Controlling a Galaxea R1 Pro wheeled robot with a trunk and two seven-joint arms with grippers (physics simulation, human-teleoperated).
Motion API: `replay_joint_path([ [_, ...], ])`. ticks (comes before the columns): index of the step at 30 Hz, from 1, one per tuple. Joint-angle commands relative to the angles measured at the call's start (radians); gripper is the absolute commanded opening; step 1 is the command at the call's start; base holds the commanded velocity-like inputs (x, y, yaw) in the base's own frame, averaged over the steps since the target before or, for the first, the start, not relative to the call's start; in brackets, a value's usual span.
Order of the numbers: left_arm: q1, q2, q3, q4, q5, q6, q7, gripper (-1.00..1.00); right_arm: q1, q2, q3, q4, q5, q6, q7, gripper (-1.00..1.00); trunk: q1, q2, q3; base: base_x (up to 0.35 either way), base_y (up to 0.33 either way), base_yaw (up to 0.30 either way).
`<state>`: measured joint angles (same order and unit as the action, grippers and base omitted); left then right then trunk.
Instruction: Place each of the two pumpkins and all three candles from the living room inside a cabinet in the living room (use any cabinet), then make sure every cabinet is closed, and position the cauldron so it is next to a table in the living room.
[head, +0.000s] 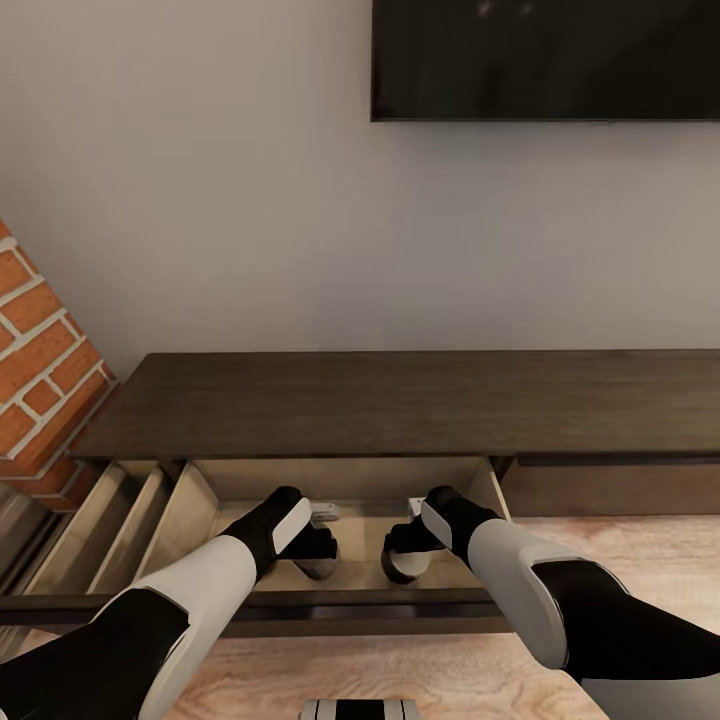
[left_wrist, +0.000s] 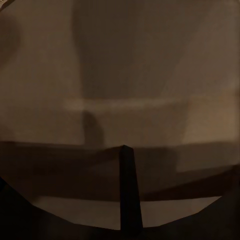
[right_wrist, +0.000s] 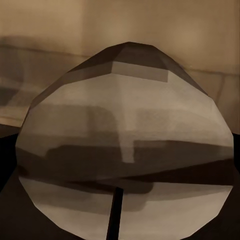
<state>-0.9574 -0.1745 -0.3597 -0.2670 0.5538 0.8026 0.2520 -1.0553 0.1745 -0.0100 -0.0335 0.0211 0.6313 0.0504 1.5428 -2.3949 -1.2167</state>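
No legible text or markings.

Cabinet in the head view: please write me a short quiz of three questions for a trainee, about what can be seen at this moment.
1. True or false: every compartment of the cabinet is shut.
2. What hangs on the wall above the cabinet? A) a dark screen B) a mirror C) a bookshelf
3. Fill in: the beige faceted thing right in front of the right wrist camera is a ____.

Key:
1. False; one compartment stands open at the front.
2. A
3. candle
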Motion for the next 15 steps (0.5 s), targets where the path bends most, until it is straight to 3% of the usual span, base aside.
replay_joint_path([
  [1, 0.000, 0.000, -0.004, 0.000, 0.011, 0.003, 0.009, -1.00, 0.000, 0.000, -0.001, -0.002, 0.002, 0.005, 0.002, -1.00, 0.000, 0.000, -0.001, 0.005, 0.000, 0.000],
  [8, -0.001, 0.000, -0.004, 0.000, 0.011, 0.002, 0.009, -1.00, 0.000, 0.000, -0.001, -0.002, 0.002, 0.005, 0.002, -1.00, 0.000, 0.000, -0.001, 0.129, 0.000, 0.000],
  [15, 0.000, 0.000, -0.004, 0.000, 0.011, 0.003, 0.009, -1.00, 0.000, 0.000, -0.001, -0.002, 0.002, 0.005, 0.002, -1.00, 0.000, 0.000, -0.001, 0.017, 0.000, 0.000],
])
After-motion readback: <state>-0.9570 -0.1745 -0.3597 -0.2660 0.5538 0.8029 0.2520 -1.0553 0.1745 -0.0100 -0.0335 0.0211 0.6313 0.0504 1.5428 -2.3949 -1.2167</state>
